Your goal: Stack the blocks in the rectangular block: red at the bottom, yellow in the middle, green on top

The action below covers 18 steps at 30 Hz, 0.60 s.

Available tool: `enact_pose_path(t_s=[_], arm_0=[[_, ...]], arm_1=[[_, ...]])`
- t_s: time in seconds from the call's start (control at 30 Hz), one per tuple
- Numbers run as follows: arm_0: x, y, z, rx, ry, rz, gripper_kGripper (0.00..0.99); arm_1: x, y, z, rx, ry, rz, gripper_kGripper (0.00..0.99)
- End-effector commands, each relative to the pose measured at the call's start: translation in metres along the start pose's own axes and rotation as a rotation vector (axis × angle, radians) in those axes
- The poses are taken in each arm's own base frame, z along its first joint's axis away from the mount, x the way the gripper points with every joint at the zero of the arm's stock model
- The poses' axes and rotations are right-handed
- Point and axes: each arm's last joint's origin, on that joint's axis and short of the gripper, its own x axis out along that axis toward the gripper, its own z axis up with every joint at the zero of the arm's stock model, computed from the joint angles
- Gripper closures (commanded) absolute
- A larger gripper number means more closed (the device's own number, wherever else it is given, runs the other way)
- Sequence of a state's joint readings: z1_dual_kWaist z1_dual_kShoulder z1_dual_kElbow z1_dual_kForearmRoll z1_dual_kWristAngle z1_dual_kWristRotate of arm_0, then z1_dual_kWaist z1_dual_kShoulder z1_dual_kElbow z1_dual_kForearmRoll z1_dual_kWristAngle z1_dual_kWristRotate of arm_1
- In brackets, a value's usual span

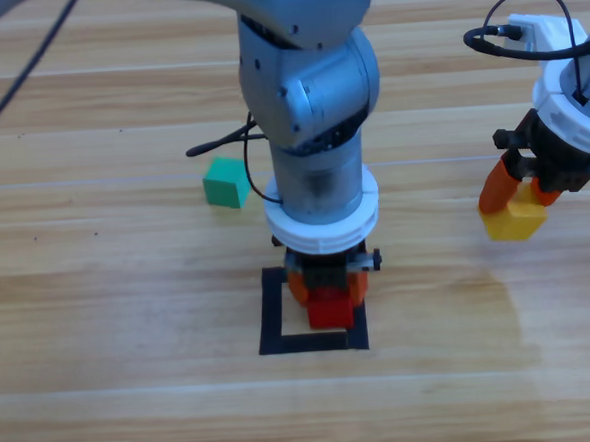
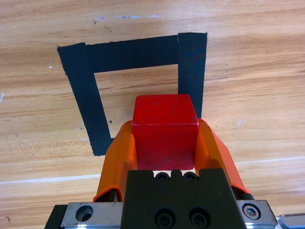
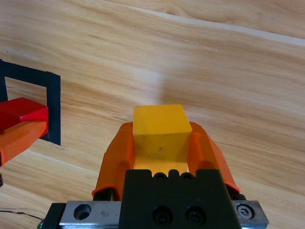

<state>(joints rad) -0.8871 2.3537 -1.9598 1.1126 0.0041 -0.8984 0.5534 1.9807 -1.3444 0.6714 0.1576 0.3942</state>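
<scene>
Wooden tabletop lay under the left gripper (image 1: 326,301), clenched on the red cube (image 2: 165,130) over the tape square (image 1: 272,313), while the right gripper (image 1: 522,191) pinched the yellow cube (image 3: 158,128) by flat sides; both looked light, rigid, and the green cube (image 1: 226,182) sat apart.

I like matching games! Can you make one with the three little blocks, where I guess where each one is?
Things:
1. red cube
2. yellow cube
3. green cube

Places:
A. alone on the table, nothing holding it
B. in the left gripper, over the black tape square
C. in the right gripper, off to the right side

Pairs: 1-B, 2-C, 3-A
</scene>
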Motion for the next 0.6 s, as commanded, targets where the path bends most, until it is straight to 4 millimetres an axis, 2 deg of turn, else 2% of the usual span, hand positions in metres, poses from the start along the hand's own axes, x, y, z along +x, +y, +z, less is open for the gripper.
enact_pose_path(t_s=[0.03,0.6], arm_0=[[0.0325,0.0050,0.0053,-0.011,0.047,0.077,0.979],[0.0288,0.0130,0.0105,-0.029,0.043,0.082,0.981]], arm_1=[[0.0039,-0.0130,0.0015,0.041,0.006,0.005,0.990],[0.0056,-0.0126,0.0008,0.042,0.017,0.021,0.990]])
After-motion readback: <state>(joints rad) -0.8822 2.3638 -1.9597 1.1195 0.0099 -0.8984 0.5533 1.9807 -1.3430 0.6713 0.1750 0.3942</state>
